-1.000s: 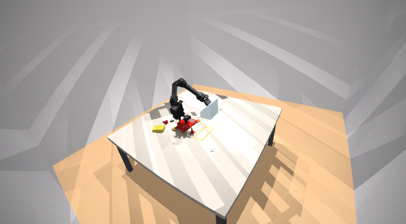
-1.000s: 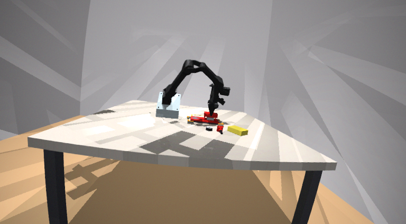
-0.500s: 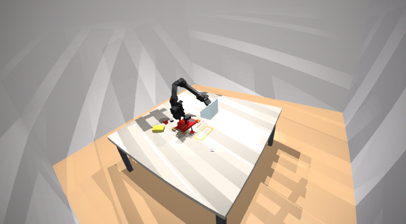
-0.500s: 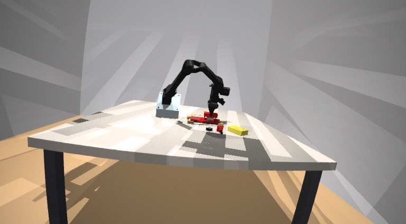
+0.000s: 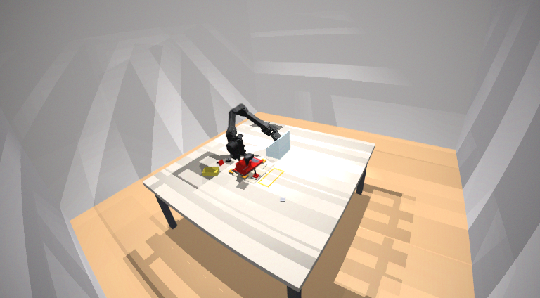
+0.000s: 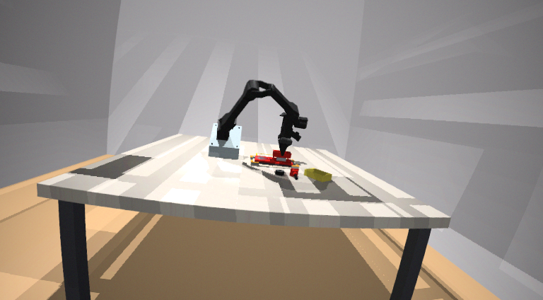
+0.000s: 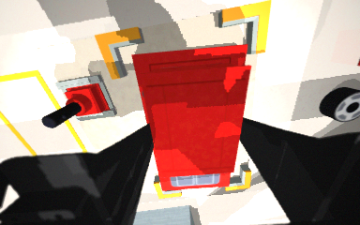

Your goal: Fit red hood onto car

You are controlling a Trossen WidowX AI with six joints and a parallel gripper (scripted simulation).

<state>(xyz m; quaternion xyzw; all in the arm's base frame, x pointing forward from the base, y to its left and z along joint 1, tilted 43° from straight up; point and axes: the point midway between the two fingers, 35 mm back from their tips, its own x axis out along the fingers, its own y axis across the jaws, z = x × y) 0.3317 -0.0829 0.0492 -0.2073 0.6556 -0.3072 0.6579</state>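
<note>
The red hood (image 7: 197,122) (image 5: 242,166) (image 6: 280,156) fills the middle of the wrist view. My gripper (image 7: 194,124) (image 5: 247,158) (image 6: 284,147) is shut on the hood, with one dark finger on each long side. The hood is right over the red car chassis (image 6: 263,158) (image 7: 187,60), whose far end shows beyond the hood's edge. The chassis sits in the jig, marked by orange (image 7: 117,39) and yellow (image 7: 255,14) corner brackets. I cannot tell whether the hood rests flat on the deck. The pegs and the engine are hidden under the hood.
A wheel (image 7: 344,105) (image 6: 278,172) lies to one side of the jig. A red holder with a black pin (image 7: 82,100) lies to the other side. A yellow box (image 5: 210,171) (image 6: 318,174), a yellow outlined rectangle (image 5: 265,176) and the arm's light blue base block (image 5: 278,146) (image 6: 225,145) stand nearby.
</note>
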